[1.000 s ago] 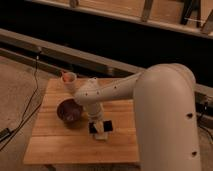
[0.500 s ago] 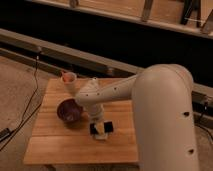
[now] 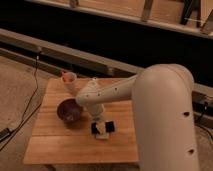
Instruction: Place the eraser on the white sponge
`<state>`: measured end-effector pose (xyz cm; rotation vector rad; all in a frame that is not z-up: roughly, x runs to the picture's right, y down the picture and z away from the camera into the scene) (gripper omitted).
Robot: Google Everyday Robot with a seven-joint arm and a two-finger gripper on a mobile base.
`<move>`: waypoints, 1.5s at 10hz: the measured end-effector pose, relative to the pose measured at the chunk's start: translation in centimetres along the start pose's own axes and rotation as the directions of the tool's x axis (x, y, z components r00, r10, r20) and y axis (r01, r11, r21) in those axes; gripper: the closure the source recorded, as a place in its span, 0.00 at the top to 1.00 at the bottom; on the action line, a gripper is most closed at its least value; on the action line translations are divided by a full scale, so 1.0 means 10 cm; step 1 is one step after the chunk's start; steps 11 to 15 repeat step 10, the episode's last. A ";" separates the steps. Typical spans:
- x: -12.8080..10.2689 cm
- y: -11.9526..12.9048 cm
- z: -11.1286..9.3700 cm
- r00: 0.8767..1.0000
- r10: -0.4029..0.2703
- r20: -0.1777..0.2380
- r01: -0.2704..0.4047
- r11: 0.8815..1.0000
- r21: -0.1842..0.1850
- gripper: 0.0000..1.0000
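The arm point(image 3: 150, 100) fills the right half of the view, reaching from its thick white upper section down and left over the table point(image 3: 50, 145). Taking the bowl point(image 3: 69, 110) as the landmark: the gripper point(image 3: 101, 128) hangs low just to the bowl's right and a little nearer the table's front edge. It is opening; whether it is grasping anything I cannot tell.

The sponge point(image 3: 103, 134) shows as a pale patch directly under the gripper, right of the bowl. Dark shapes sit on either side of that patch; one of them may be the eraser point(image 3: 109, 127), just right of the gripper's centre, but it cannot be told apart from the gripper's own parts. A small cup point(image 3: 69, 78) with a pinkish rim stands behind the bowl, toward the table's far edge.

The step in hand looks like the final set-down. To do it well, the eraser's long side should line up with the sponge's long side, since the two seem close in length and a skewed drop would overhang. Lower until it rests flat, let go, then lift straight up, keeping clear of the bowl.

No brands, labels or writing can be read anywhere.
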<state>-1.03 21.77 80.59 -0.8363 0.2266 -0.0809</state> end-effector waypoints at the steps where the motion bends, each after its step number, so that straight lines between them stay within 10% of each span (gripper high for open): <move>1: 0.01 0.00 0.00 1.000 0.003 -0.002 -0.003 1.000 0.002 0.65; 3: 0.02 -0.01 -0.02 1.000 0.005 -0.005 -0.005 1.000 0.006 0.79; 15: 0.06 0.01 -0.04 1.000 0.011 -0.005 -0.011 1.000 0.009 0.80</move>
